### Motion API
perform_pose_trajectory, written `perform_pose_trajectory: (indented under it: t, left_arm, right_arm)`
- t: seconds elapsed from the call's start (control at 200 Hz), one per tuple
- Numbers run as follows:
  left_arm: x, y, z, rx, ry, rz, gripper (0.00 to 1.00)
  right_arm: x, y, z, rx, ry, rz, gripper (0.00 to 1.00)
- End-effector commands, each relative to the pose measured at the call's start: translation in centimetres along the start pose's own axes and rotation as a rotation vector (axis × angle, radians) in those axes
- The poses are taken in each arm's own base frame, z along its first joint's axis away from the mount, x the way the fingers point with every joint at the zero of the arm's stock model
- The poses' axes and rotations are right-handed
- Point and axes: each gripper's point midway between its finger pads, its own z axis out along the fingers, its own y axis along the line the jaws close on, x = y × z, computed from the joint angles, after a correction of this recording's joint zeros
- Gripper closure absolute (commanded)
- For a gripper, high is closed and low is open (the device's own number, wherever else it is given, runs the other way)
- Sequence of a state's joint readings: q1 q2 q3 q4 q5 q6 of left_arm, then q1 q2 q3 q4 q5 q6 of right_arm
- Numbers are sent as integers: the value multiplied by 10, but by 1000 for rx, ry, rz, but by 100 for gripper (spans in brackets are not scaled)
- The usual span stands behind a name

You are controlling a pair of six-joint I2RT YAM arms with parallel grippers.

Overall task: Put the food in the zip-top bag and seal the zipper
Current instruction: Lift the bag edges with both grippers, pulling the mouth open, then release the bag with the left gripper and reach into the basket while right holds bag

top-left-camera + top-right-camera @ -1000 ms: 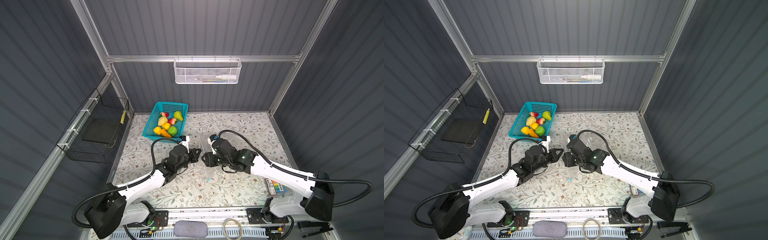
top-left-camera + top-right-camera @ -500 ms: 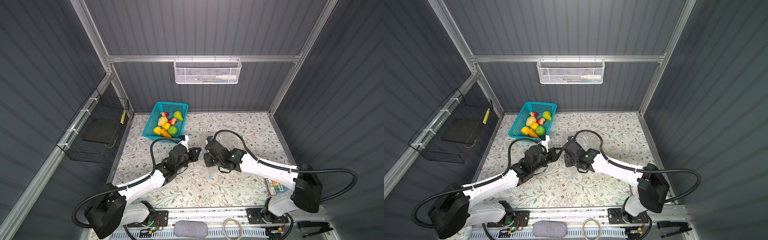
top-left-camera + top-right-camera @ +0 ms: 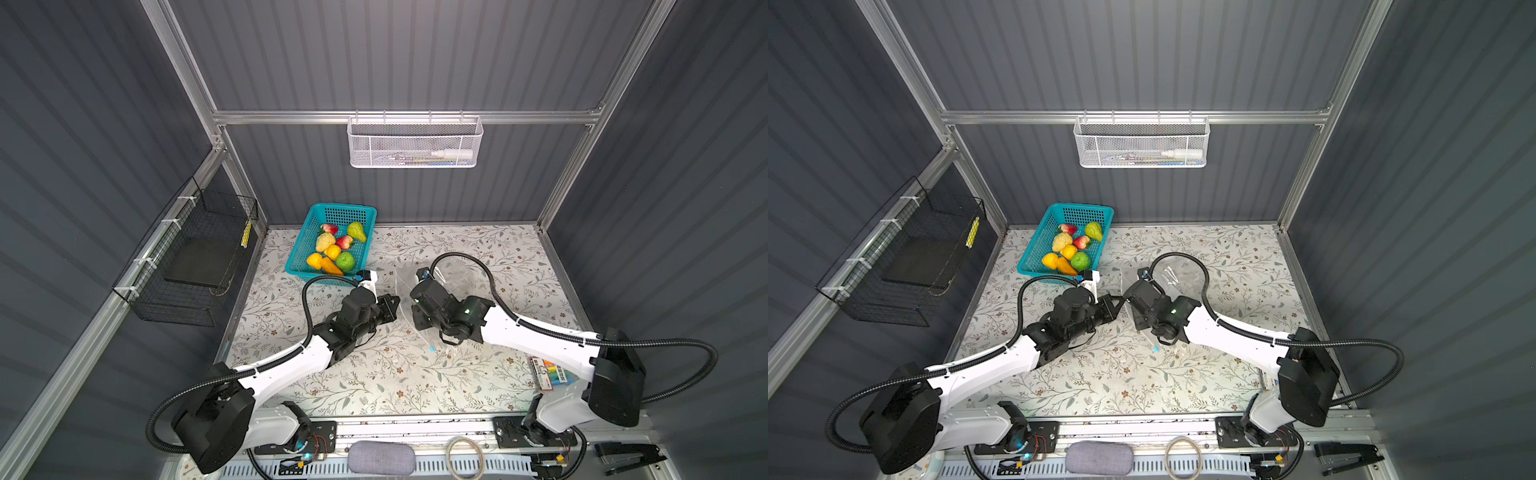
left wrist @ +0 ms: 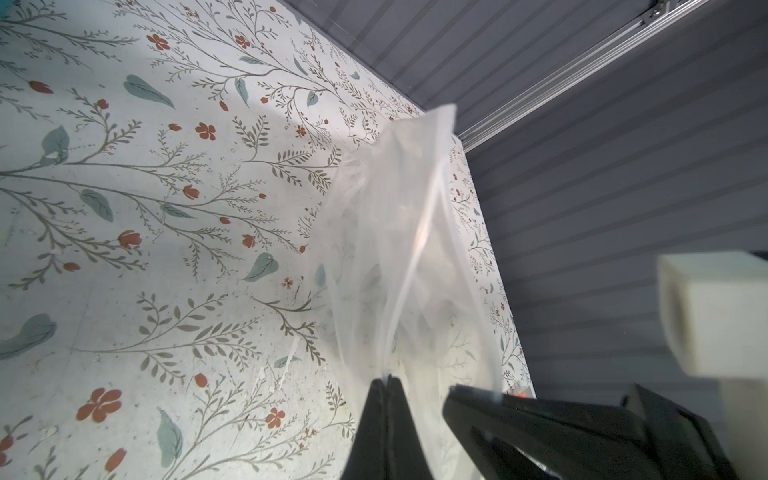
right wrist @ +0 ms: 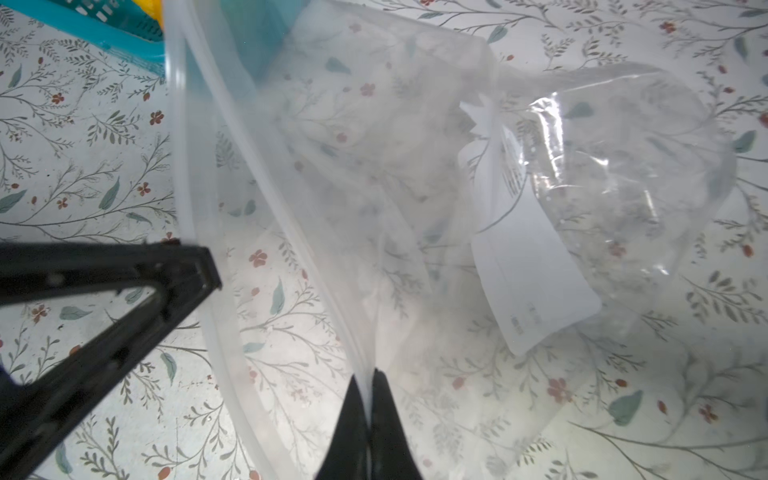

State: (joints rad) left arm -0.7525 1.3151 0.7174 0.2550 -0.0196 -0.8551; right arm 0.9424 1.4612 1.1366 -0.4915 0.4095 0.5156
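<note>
Closing over the past second, the right gripper [image 5: 369,399] now has its jaws clenched on one lip of the zip-top bag [image 5: 415,166]; the right wrist view shows the clear film pinched between the two black fingertips. Opposite it, the left gripper [image 4: 385,386] stays clamped on the other lip, with a thin fold of plastic caught between its tips in the left wrist view. Both grippers meet near the middle of the bench [image 3: 415,374], almost tip to tip in both top views.

Between them the zipper [image 5: 179,137] splits into two pale strips that run apart, so the mouth stands parted. Its light-blue slider tab [image 3: 432,348] hangs low at the near end, just beside the right arm. From the raised mouth the crinkled body of the bag trails back onto the bench to the right of centre, white label [image 5: 536,266] facing up.

All the food [image 3: 332,251] lies in the teal basket [image 3: 300,245] at the back left of the bench, near the bag but apart from it.
</note>
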Motion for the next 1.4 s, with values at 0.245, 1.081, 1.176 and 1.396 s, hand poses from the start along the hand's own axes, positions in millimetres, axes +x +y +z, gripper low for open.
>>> perform_pose_trajectory:
  t: [0.245,1.081,1.176,1.396]
  left_arm:
    - [-8,-21,64,-3,60,154,100]
    - [-134,24,13,-198,-52,342,11]
    - [-153,70,24,-298,-20,350,10]
    - [-174,132,42,-295,38,250,10]
  right_arm:
    - [-17,-43,-63,64,-106,155,100]
    - [-16,-49,28,-209,34,492,100]
    - [-25,-55,27,-209,15,502,100]
    - [-32,-66,17,-189,-22,495,100]
